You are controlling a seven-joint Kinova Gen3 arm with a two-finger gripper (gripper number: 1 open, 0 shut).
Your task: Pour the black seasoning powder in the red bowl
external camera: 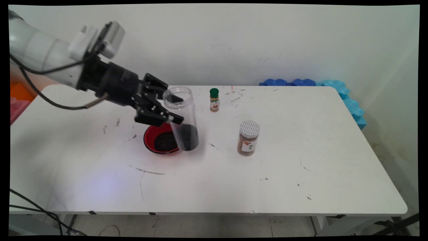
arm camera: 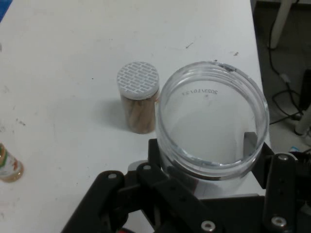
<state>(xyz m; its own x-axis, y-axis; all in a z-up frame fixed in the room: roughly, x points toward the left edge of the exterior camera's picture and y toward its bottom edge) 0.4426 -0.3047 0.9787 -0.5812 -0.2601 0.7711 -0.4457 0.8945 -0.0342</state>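
My gripper [external camera: 177, 108] is shut on a clear, lidless plastic jar [external camera: 186, 112], gripping it near its open mouth. The jar leans slightly and holds dark grains in its lower part. Its base is at the right rim of a red bowl [external camera: 149, 134] that has dark grains inside; I cannot tell whether it touches the table. In the hand view the jar's open mouth [arm camera: 214, 111] sits between my fingers [arm camera: 209, 160]. A brown spice jar with a patterned white lid [external camera: 248, 138] [arm camera: 138, 102] stands to the right.
A small bottle with a green cap [external camera: 214, 99] [arm camera: 8, 165] stands behind the jar near the table's far edge. Blue foam blocks [external camera: 347, 97] line the far right corner. Pink and orange items [external camera: 16, 103] lie off the table's left end.
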